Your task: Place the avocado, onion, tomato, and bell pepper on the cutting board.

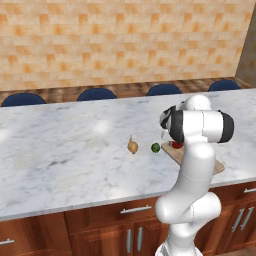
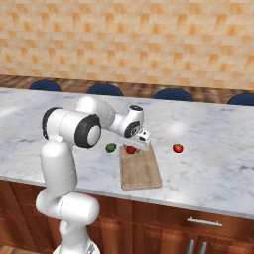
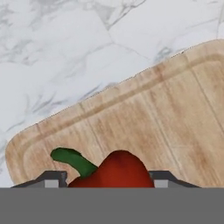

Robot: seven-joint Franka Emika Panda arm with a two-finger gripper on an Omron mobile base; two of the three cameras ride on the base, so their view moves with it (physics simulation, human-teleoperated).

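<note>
A: Where's the bell pepper?
B: Lying on the cutting board, at six o'clock in the hand view, between the gripper fingers.
A: Clamped?
B: Can't tell.
A: Others?
B: Avocado beside the board at nine o'clock; onion further left; tomato at three o'clock.

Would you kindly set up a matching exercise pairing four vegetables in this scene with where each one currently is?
Things:
1. bell pepper
2. avocado
3. onion
4. tomato

Places:
A. on the counter, right of the cutting board
B. at the board's far end, by the gripper
C. on the counter, farthest left of the board
D. on the counter, just left of the board

Pairs: 1-B, 2-D, 3-C, 4-A
</note>
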